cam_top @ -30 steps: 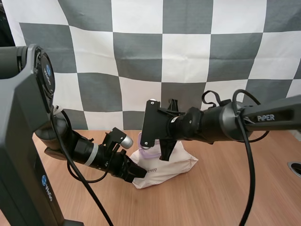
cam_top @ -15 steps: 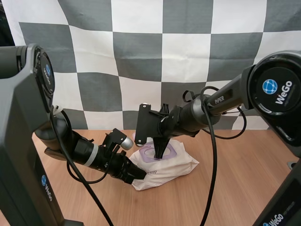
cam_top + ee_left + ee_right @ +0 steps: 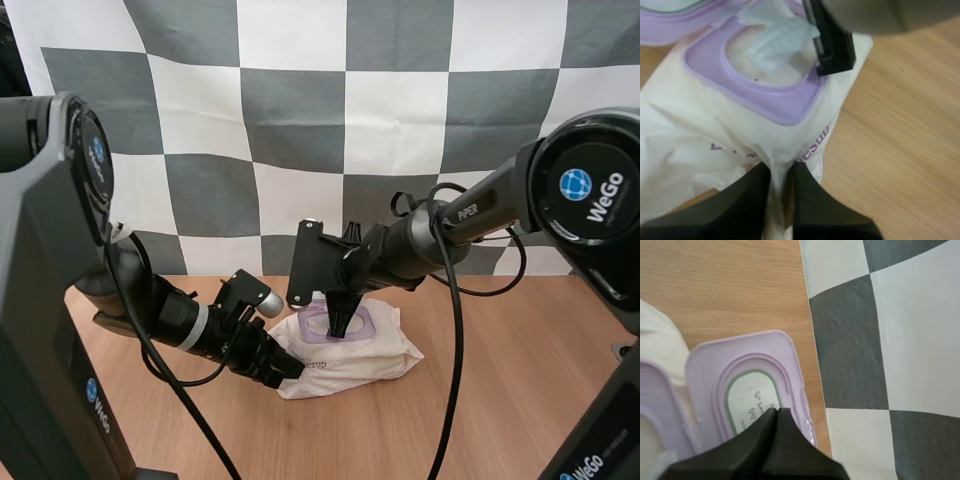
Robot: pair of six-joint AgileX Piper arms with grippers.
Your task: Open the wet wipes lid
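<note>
Left wrist view: left gripper (image 3: 781,172) loosens on wipes pack (image 3: 700,145) near edge, right gripper (image 3: 775,415) closed empty over lid (image 3: 747,390), which lies flipped open, so the task looks done; next, both let go and back off.

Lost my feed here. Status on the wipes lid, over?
Left hand opening on pack edge. Right hand shut, empty, above lid. Lid flipped open, wipe poking out.

— Describe yourself.
— Black arms. My right arm (image 3: 420,250) bears white PiPER lettering (image 3: 466,213) and a blue WeGo globe (image 3: 573,185); my left arm (image 3: 160,305), a silver-grey band (image 3: 200,327). Left tool (image 3: 287,368), right tool (image 3: 340,322): black too.
</note>
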